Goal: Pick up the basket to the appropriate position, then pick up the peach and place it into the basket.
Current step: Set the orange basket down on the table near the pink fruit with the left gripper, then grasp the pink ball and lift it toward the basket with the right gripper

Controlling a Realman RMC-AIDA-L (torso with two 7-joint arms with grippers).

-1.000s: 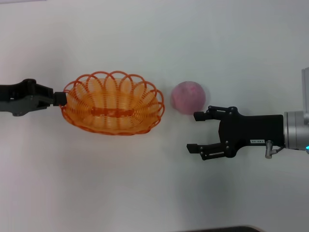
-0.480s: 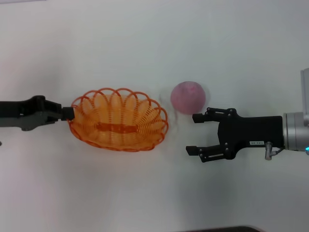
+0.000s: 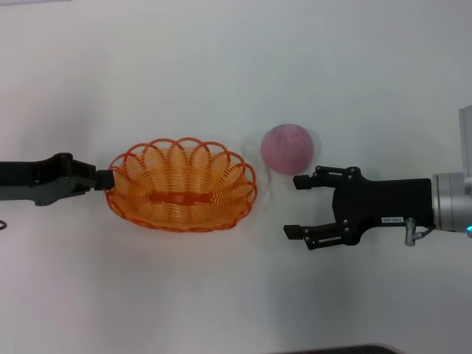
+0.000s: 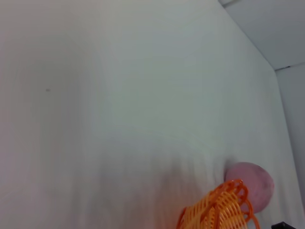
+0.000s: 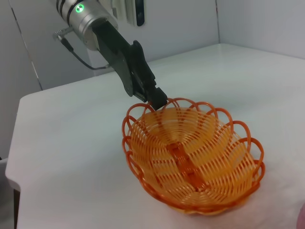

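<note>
An orange wire basket [image 3: 182, 186] is seen resting on a white surface [image 3: 221, 74], gripped at its left end by the left tool [image 3: 105, 179], whose fingers are closed on the scalloped rim. The same hold is shown in the right wrist view, where the left tool [image 5: 159, 103] is pinched onto a rim loop of the basket [image 5: 190, 160] at the end nearest the dark arm. The basket is shown lying flat, its long axis running left to right, with a flat strip visible along its bottom.

A pink-purple peach [image 3: 287, 147] is seen on the surface just beyond the basket's right end, apart from the rim. In the left wrist view, the peach [image 4: 251, 185] is partly hidden behind the edge of the basket [image 4: 221, 210].

The right tool [image 3: 297, 206] is held to the right of the basket and just nearer the robot than the peach, its fingers spread wide with nothing between them, pointed towards the basket.
</note>
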